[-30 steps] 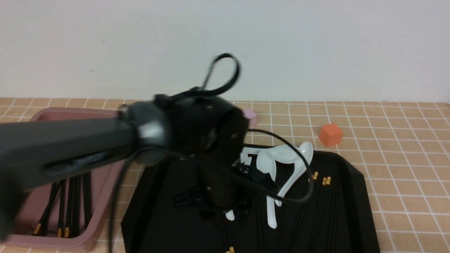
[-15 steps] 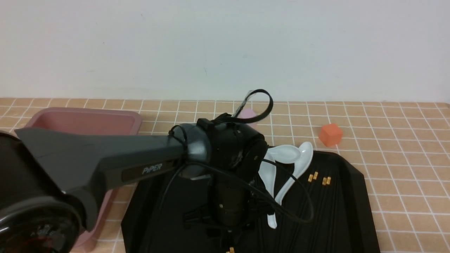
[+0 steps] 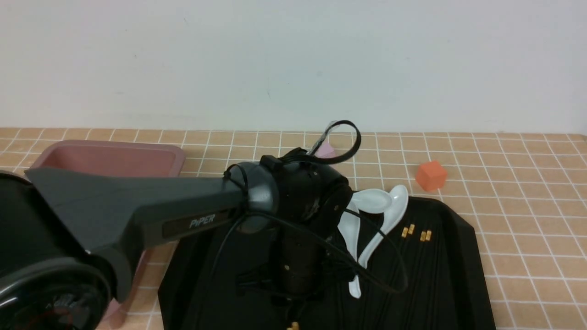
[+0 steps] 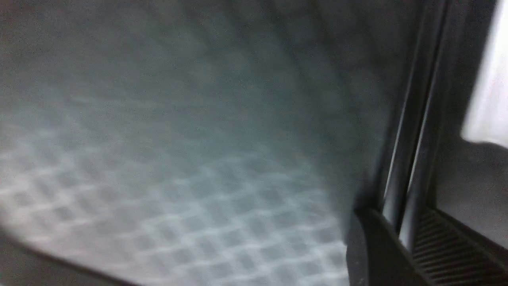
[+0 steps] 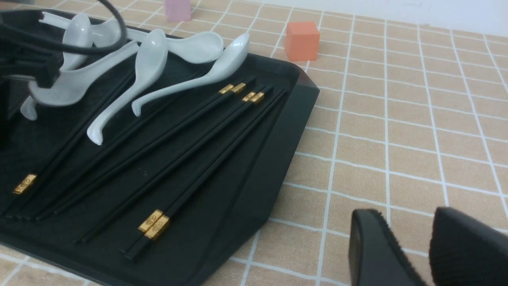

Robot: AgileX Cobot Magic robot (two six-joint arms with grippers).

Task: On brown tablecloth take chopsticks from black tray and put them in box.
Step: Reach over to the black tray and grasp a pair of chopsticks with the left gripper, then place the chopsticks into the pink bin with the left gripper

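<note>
Now the left end effector [image 4: 403, 228] is clenched on two chopsticks [image 4: 408, 159] in the black tray [image 3: 463, 243], lower centre — the box [image 3: 110, 153] sits mid-left. Slightly parted and empty, the right end effector [image 5: 414, 246] hovers beside the tray.

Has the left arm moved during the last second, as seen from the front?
Yes. The left arm has come down lower over the tray.

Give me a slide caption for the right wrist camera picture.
Black chopsticks and white spoons lie on the black tray; the right end effector hovers empty above the brown tablecloth.
</note>
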